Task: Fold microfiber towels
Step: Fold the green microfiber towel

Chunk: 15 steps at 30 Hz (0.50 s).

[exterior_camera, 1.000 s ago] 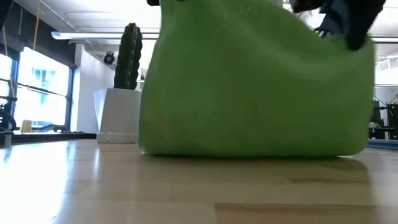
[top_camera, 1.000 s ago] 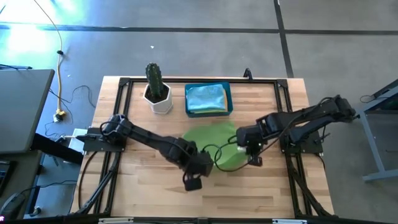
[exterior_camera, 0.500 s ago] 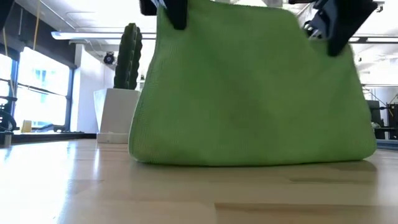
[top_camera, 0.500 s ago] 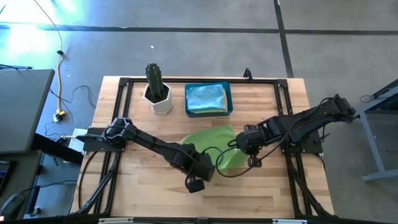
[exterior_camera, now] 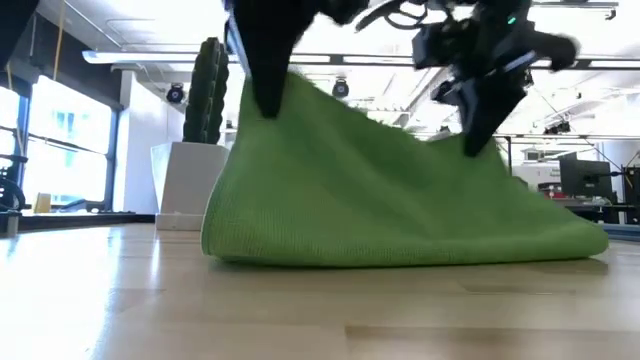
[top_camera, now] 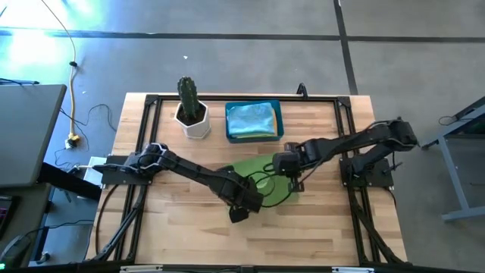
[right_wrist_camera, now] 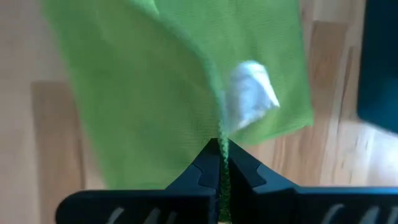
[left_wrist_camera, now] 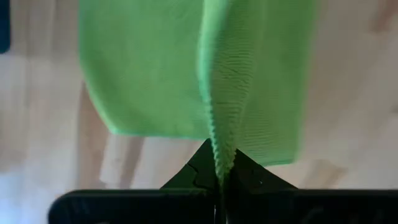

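- High view: lime green towel [top_camera: 258, 173] lies mid-table, just in front of the blue bin [top_camera: 255, 121], on the side away from the bin's back edge. A light blue towel [top_camera: 252, 119] sits inside the bin. Potted cactus [top_camera: 190, 105] stands just beside the bin, on the left arm's side.
- High view: left gripper [top_camera: 241, 210] is at the towel's near corner on the left arm's side, farther from the bin than the towel. Right gripper [top_camera: 288, 167] is at the towel's edge on the right arm's side, nearer the bin. Finger gap can't be read from above.
- Low view: the towel [exterior_camera: 390, 200] is lifted at two corners and sags between them; its lower fold rests on the wooden table [exterior_camera: 150, 310]. Left gripper [exterior_camera: 262, 75] holds the higher corner, on the cactus [exterior_camera: 207, 92] side; right gripper [exterior_camera: 480, 110] holds the lower corner, away from the cactus.
- Left wrist view: left gripper [left_wrist_camera: 221, 174] fingers pressed together on a thin ridge of towel edge [left_wrist_camera: 224, 118]; cloth runs straight out from the tips, with the rest spread over the table beyond.
- Right wrist view: right gripper [right_wrist_camera: 221, 163] fingers likewise pinched tight on a towel fold [right_wrist_camera: 155, 93]. A white tag [right_wrist_camera: 250, 93] on the cloth sits just beyond the fingertips. Dark edge of the bin [right_wrist_camera: 380, 62] shows past the towel.
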Tool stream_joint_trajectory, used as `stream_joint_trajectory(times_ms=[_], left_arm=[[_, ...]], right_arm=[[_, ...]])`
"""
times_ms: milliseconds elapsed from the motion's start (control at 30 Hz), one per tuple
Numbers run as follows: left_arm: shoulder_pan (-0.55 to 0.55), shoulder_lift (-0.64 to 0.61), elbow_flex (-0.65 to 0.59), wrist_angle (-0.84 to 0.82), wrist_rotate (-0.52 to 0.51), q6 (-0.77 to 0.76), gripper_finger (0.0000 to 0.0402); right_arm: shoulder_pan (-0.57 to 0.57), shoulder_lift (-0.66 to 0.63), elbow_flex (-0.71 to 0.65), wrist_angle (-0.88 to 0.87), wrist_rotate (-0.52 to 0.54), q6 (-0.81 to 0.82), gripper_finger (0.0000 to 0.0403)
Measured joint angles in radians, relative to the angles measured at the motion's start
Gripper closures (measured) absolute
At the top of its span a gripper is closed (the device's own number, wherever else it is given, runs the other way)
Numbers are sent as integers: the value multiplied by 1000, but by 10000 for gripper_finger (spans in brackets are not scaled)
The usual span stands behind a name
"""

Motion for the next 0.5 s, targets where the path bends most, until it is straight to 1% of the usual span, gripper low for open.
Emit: stream_joint_trajectory(times_ms=[67,233,300,367,500], left_arm=[[9,13,-4,-32,-13,15,401],[28,51,-2,-51,-34,55,401],[32,58,-5,-61,-66,54,401],[33,51,-25,-53,-98,37,401],[48,30,-99,-48,-107,-6,401]], right_arm=[[-20,26,0,28,1,-26,402],[-61,65,0,44,2,-96,402],[-77,71,0,48,2,-126,402],[-94,73,-9,75,0,-147,402],[-127,69,-79,166,-8,-164,402]])
